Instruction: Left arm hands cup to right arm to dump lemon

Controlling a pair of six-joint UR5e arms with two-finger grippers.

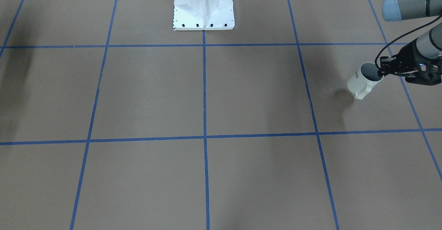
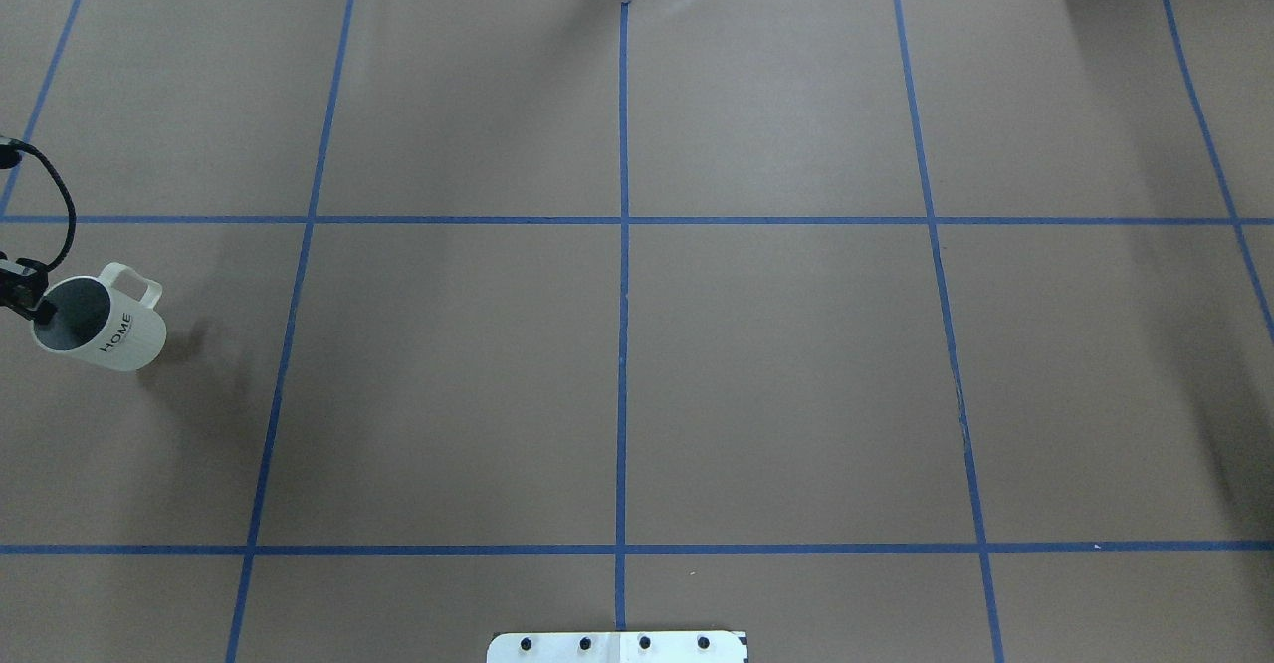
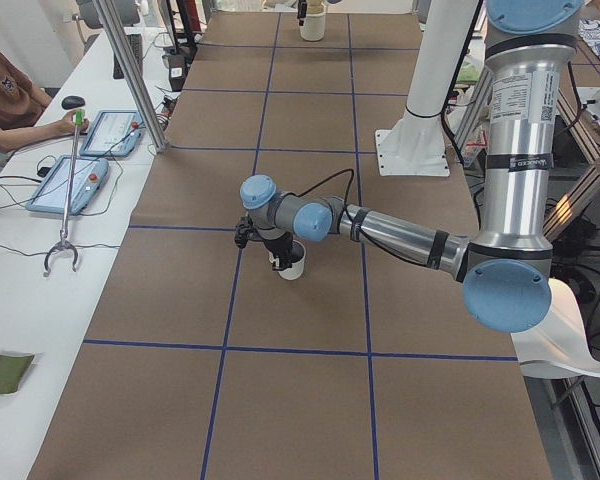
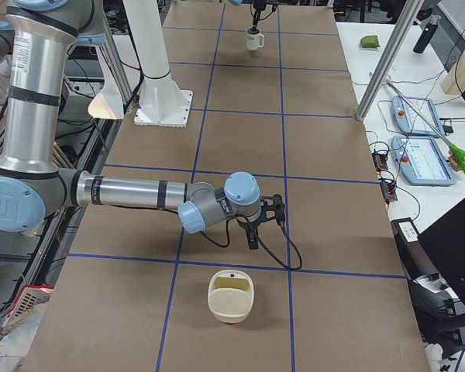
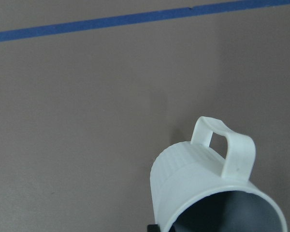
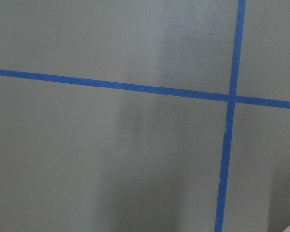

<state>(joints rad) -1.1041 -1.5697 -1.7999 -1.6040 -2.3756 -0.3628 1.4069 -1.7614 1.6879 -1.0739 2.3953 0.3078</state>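
Table point(image 2: 776, 384) brown with blue tape grid, arms working at opposite ends. Left arm point(image 3: 400, 232) reaches out low over its own end. Right arm point(image 4: 132, 191) is well apart over the other end, near a cream tub point(image 4: 231, 306).

Left gripper point(image 1: 381, 72) is clamped on the rim of the cup point(image 2: 124, 339), one finger inside the mouth. Cup is tilted, handle away from the robot. Offset shadow suggests it is lifted clear of the table.

Step in hand, as judged: set the cup down on the table, release not yet begun. Next move calls for the left gripper to open and leave the cup standing on the table.

Right gripper shows only in the side views, and open or closed cannot be told. Left gripper is cut off at the overhead edge. Lemon not visible; cup interior reads plain grey with the bottom shadowed. Tub contents unclear
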